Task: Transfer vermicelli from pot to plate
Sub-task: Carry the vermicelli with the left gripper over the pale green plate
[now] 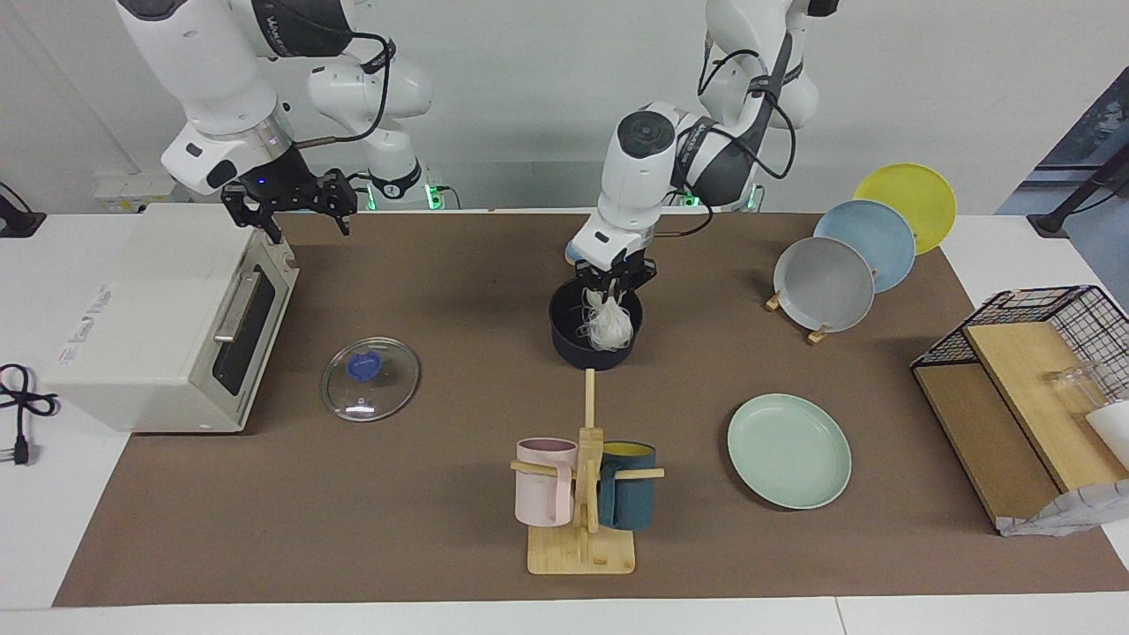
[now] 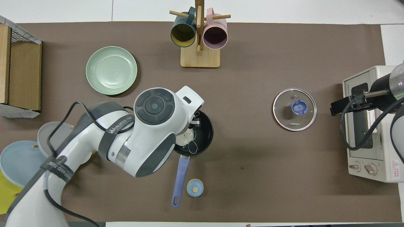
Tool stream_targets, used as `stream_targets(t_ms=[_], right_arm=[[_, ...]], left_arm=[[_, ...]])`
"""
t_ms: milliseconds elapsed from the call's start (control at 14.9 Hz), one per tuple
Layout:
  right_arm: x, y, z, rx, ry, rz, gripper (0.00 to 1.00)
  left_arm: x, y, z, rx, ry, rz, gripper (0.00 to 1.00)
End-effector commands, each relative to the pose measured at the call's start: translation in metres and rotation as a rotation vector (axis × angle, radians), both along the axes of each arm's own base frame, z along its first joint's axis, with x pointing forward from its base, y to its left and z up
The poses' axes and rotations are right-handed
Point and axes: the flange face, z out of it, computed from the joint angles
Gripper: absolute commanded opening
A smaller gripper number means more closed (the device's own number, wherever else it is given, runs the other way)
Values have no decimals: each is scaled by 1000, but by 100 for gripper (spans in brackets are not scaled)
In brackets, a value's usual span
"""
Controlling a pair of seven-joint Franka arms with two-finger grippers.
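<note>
A glass lid [image 1: 370,379] lies flat on the bench [image 1: 441,547], a toaster oven [image 1: 168,326] at its nine o'clock. Pink mug [image 1: 545,494] and blue mug [image 1: 628,496] hang on a wooden rack [image 1: 582,551]. Three plates [image 1: 825,284] stand in a holder.

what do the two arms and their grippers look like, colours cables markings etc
Both arms have glossy white shells with dark grey joint bands and loose black cables along the links. The left arm bears white lettering on a grey band and a round grey cap of concentric rings. The left gripper and right gripper are black; a small green light glows on the right one's mount.
</note>
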Motion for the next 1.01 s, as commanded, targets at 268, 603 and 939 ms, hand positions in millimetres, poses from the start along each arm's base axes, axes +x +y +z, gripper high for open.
stream_targets(t_ms=[268, 603, 939], right_arm=[[0, -16, -1, 6, 22, -40, 100], [15, -24, -9, 1, 39, -52, 100], [16, -29, -10, 1, 43, -58, 100]], left_arm=[[112, 140, 77, -80, 7, 106, 0], [159, 255, 56, -99, -60, 28, 0], [191, 276, -33, -92, -115, 13, 0]])
